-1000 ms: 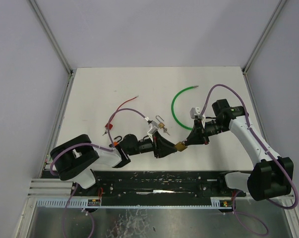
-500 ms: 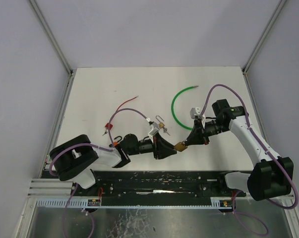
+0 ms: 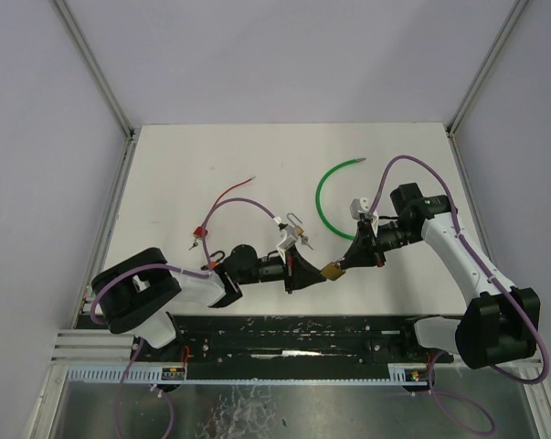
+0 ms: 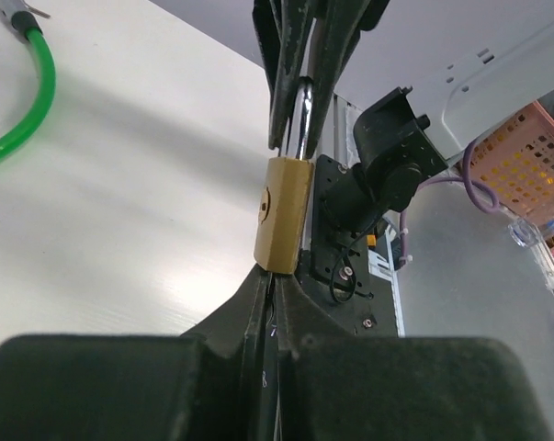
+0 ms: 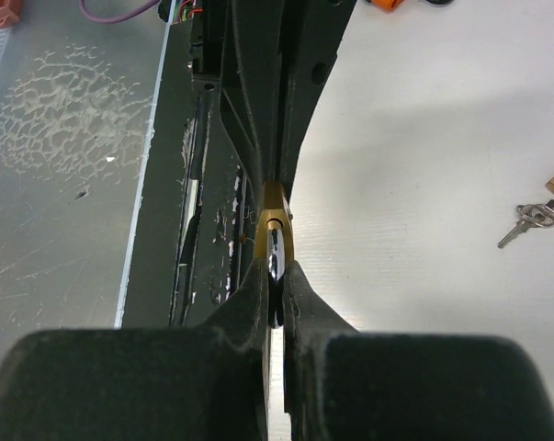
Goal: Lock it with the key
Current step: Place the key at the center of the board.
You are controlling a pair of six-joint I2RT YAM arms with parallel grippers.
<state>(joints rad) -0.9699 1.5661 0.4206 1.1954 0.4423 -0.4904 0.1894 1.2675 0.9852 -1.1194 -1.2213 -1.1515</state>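
Above the table [image 3: 211,155], my right gripper [image 5: 275,276] is clenching the slick steel shackle [image 4: 300,119] of the padlock [image 4: 282,213] while my left gripper [image 4: 273,276] is pinching the key in its brass base. Rigid, dense and likely slippery, it is calling for flat-face holds. Other keys are lying on the table at its eleven o'clock, seen from overhead.

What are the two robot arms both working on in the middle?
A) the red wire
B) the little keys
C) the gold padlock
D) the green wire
C: the gold padlock sits between them, with the right gripper shut on its silver loop and the left gripper shut on the key in its body.
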